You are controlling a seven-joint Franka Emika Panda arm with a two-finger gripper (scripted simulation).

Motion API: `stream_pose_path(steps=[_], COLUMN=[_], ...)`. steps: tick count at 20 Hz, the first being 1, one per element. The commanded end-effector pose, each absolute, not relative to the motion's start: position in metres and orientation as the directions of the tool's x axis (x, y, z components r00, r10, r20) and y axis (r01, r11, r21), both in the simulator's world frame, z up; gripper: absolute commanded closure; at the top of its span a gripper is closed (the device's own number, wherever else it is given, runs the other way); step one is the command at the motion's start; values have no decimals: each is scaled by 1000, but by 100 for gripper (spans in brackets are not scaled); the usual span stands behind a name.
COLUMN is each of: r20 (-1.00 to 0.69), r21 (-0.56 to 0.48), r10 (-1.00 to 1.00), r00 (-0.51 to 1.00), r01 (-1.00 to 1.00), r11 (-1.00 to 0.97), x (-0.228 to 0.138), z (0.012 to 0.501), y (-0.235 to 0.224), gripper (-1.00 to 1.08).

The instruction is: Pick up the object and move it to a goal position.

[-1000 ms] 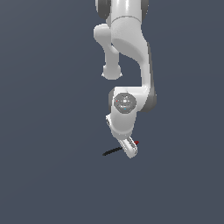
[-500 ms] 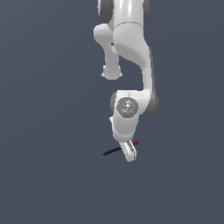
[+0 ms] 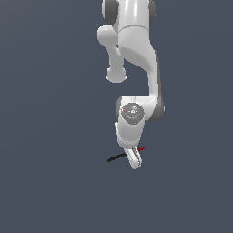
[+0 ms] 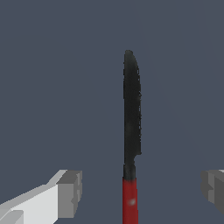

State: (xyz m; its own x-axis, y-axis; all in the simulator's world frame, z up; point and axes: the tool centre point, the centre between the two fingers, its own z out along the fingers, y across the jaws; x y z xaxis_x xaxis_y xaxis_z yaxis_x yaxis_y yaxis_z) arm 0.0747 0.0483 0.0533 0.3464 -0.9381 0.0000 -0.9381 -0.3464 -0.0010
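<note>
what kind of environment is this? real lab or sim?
Looks like a bare simulator scene, not a real lab: a flat, featureless grey-blue ground, a smooth rendered white arm, and one thin black knife with a red handle lying between the open end effector fingers.

A plain slate-grey backdrop [image 3: 45, 182] fills both views — flat, even in tone, with no seam, wall edge or furniture to be made out. The light is soft and uniform — no strong shadows.
</note>
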Motion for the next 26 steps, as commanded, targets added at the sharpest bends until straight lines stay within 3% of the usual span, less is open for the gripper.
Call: stream_pose_path(steps=[1,13,14,26], r20=[0,0,0,1], r21=[0,0,0,-1], r10=[-938,-940,-940,-940], r00=[345,342,342,341], r01=[-938,-940,-940,-940], r11=[-345,-342,-342,-341], x=[74,75,75,75], z=[45,8,8,10], y=[48,48,48,46], gripper=[-92,-92,108,108])
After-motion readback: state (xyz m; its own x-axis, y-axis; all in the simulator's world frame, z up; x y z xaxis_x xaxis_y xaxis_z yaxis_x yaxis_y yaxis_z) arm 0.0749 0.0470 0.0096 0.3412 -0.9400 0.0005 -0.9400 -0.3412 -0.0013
